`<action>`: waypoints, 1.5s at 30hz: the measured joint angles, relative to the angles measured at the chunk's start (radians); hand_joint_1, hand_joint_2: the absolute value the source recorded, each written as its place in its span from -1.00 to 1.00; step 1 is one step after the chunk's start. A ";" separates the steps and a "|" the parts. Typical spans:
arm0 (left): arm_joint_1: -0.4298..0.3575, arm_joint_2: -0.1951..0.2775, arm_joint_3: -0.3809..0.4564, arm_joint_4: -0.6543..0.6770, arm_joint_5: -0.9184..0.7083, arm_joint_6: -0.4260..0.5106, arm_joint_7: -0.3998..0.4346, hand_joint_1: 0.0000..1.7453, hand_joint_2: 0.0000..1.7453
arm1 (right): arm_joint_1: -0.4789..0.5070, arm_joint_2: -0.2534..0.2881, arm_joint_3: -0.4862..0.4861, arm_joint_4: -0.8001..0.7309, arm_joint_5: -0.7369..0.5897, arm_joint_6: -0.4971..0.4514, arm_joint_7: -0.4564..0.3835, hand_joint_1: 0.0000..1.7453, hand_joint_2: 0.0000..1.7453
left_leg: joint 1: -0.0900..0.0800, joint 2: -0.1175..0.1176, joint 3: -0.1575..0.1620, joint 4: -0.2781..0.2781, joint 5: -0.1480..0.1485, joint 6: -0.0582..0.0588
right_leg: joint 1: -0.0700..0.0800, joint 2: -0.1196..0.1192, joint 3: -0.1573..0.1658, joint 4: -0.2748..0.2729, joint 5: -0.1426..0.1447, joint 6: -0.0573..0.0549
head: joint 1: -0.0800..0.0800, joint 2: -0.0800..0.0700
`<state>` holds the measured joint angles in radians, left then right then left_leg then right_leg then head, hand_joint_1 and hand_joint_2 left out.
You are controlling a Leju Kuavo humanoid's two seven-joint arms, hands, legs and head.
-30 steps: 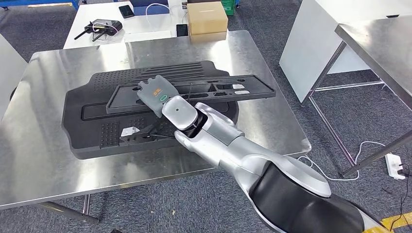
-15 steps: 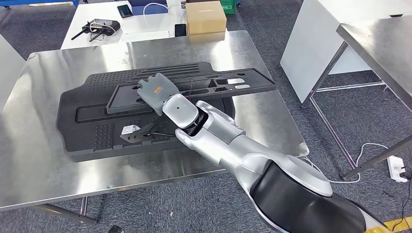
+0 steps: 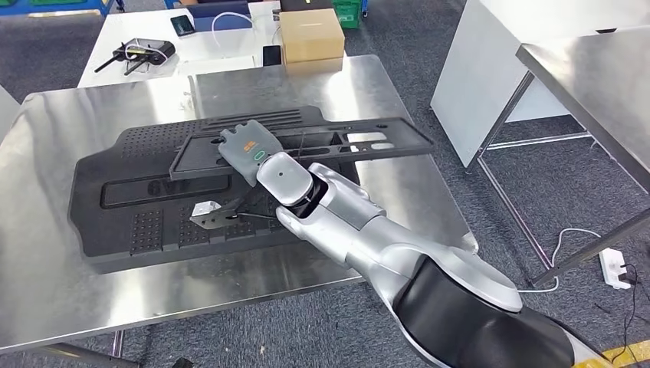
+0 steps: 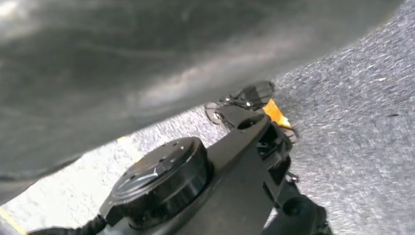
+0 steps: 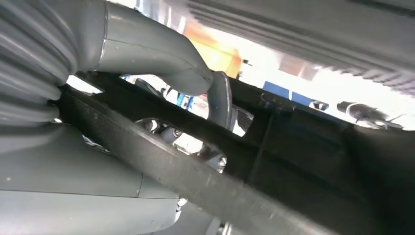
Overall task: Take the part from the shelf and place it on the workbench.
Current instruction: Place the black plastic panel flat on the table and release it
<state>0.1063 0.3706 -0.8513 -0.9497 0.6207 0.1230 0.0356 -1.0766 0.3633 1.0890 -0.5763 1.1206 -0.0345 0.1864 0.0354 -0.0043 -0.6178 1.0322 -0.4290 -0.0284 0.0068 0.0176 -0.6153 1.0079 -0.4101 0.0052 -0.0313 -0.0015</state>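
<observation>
Part in question: a long, narrow black plastic frame panel with cut-out openings (image 3: 306, 143), held in the air above a larger black moulded plastic panel with ribbed and dotted patches (image 3: 146, 207) on the shiny stainless-steel workbench (image 3: 46, 284). The narrow part runs from about nine o'clock to three o'clock over the big panel's far half, its three o'clock end jutting past the big panel. The robot's right hand (image 3: 247, 148) grips the narrow part near its nine o'clock end; in the right wrist view the grey thumb (image 5: 161, 63) hooks over the part's edge, fingers closed round it. At twelve o'clock, beyond the workbench, a white table (image 3: 215, 46) carries a brown cardboard box (image 3: 310, 34). I cannot tell the left hand's state.
</observation>
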 joint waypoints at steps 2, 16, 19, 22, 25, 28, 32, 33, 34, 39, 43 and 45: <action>0.002 -0.002 0.005 -0.001 -0.017 -0.007 0.003 -1.00 -1.00 | 0.003 0.000 0.001 0.000 -0.004 -0.001 -0.002 1.00 1.00 | -0.003 -0.004 0.000 -0.005 0.000 0.000 | 0.001 0.000 -0.006 0.001 0.002 -0.001 | 0.001 0.000; 0.008 0.041 -0.010 -0.039 -0.202 -0.015 -0.075 -1.00 -1.00 | 0.014 0.007 0.041 -0.039 -0.059 0.001 -0.007 1.00 1.00 | -0.014 -0.012 -0.003 -0.005 0.001 0.013 | -0.007 -0.006 0.000 -0.015 0.008 0.012 | 0.001 0.000; 0.008 0.048 -0.015 -0.043 -0.214 -0.010 -0.080 -1.00 -1.00 | 0.016 0.007 0.046 -0.044 -0.063 0.001 -0.008 1.00 1.00 | -0.013 -0.011 -0.003 -0.005 0.002 0.014 | -0.006 -0.005 0.000 -0.015 0.009 0.013 | 0.001 0.000; 0.001 0.062 -0.037 -0.051 -0.313 0.027 -0.109 -1.00 -1.00 | 0.017 0.007 0.054 -0.050 -0.079 0.003 -0.009 1.00 1.00 | -0.011 -0.011 -0.003 -0.005 0.002 0.014 | -0.004 -0.005 -0.001 -0.014 0.009 0.013 | 0.001 0.000; -0.029 0.097 -0.094 -0.062 -0.573 0.115 -0.167 -1.00 -1.00 | 0.017 0.007 0.071 -0.067 -0.106 0.012 -0.010 1.00 1.00 | -0.009 -0.011 -0.003 -0.005 0.002 0.014 | -0.002 -0.005 -0.001 -0.014 0.009 0.013 | 0.001 0.000; -0.078 0.148 -0.163 -0.072 -0.859 0.183 -0.223 -1.00 -1.00 | 0.018 0.008 0.093 -0.091 -0.137 0.022 -0.006 1.00 1.00 | -0.007 -0.011 -0.003 -0.005 0.002 0.013 | -0.001 -0.005 -0.001 -0.012 0.009 0.013 | 0.001 0.000; -0.111 0.196 -0.195 -0.082 -1.038 0.178 -0.263 -1.00 -1.00 | 0.018 0.009 0.122 -0.113 -0.170 0.030 0.002 1.00 1.00 | -0.007 -0.008 -0.003 -0.005 0.002 0.013 | -0.001 -0.004 -0.002 -0.011 0.009 0.012 | 0.001 0.000; -0.114 0.202 -0.196 -0.084 -1.048 0.171 -0.267 -1.00 -1.00 | 0.018 0.009 0.127 -0.117 -0.174 0.031 0.003 1.00 1.00 | -0.007 -0.008 -0.003 -0.005 0.002 0.013 | -0.001 -0.004 -0.002 -0.011 0.009 0.012 | 0.001 0.000; -0.114 0.206 -0.196 -0.087 -1.048 0.164 -0.268 -1.00 -1.00 | 0.019 0.009 0.132 -0.119 -0.177 0.031 0.003 1.00 1.00 | -0.007 -0.008 -0.003 -0.005 0.002 0.013 | -0.001 -0.004 -0.002 -0.011 0.009 0.012 | 0.001 0.000; -0.105 0.216 -0.194 -0.103 -1.006 0.136 -0.266 -1.00 -1.00 | 0.019 0.009 0.150 -0.126 -0.182 0.031 0.003 1.00 1.00 | -0.008 -0.007 -0.003 -0.005 0.002 0.013 | -0.001 -0.004 -0.002 -0.011 0.009 0.012 | 0.001 0.000; -0.096 0.224 -0.193 -0.115 -1.002 0.135 -0.266 -1.00 -1.00 | 0.019 0.009 0.159 -0.126 -0.183 0.031 0.003 1.00 1.00 | -0.008 -0.007 -0.003 -0.005 0.002 0.013 | -0.001 -0.004 -0.003 -0.011 0.009 0.012 | 0.001 0.000; -0.094 0.228 -0.193 -0.120 -1.007 0.136 -0.267 -1.00 -1.00 | 0.019 0.009 0.163 -0.126 -0.183 0.031 0.003 1.00 1.00 | -0.008 -0.007 -0.003 -0.005 0.002 0.013 | -0.001 -0.004 -0.003 -0.011 0.009 0.012 | 0.001 0.000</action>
<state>0.0122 0.5991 -1.0445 -1.0699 -0.3863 0.2588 -0.2317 -1.0580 0.3727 1.2515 -0.7023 0.9380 -0.0038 0.1896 0.0277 -0.0114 -0.6210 1.0270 -0.4267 -0.0154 0.0059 0.0131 -0.6178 0.9965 -0.4016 0.0176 -0.0301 -0.0015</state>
